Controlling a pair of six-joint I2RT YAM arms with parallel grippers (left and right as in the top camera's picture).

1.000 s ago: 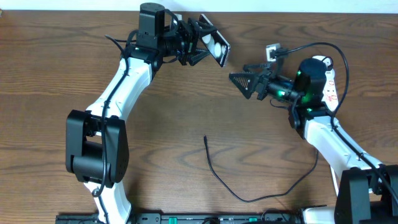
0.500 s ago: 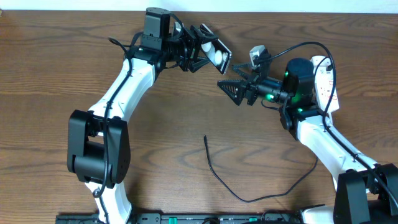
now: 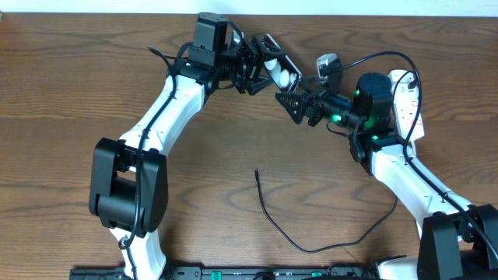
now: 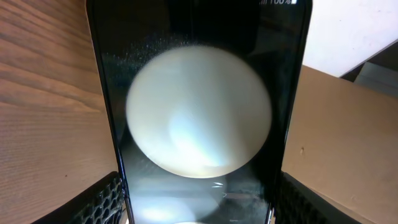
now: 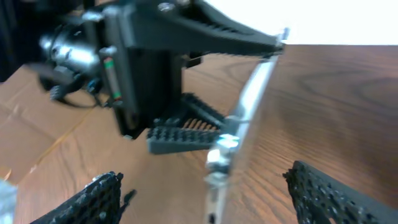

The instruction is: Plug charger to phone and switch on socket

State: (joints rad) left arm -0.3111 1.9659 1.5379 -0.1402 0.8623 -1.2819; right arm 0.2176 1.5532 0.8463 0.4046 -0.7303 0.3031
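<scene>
My left gripper (image 3: 263, 65) is shut on the phone (image 3: 283, 70) and holds it tilted above the table at the back. The phone's glossy screen fills the left wrist view (image 4: 199, 106) between the fingers (image 4: 199, 202) and reflects a round white spot. My right gripper (image 3: 292, 103) is open and empty, its tips just below and right of the phone. In the right wrist view the phone's silvery edge (image 5: 239, 140) stands between the open fingers (image 5: 208, 196). The charger (image 3: 289, 233) lies loose on the table, its tip (image 3: 257, 172) pointing away. The socket (image 3: 410, 101) lies at the far right, partly hidden by the right arm.
The wooden table (image 3: 78, 93) runs to a white wall at the back. The left arm (image 3: 156, 124) crosses the left half. The right arm (image 3: 405, 175) stands over the right side. A black rail (image 3: 233, 273) lines the front edge.
My left gripper has carried the phone to the right. My right gripper has moved left toward it, closing the gap, and stays open. The charger has not moved.
</scene>
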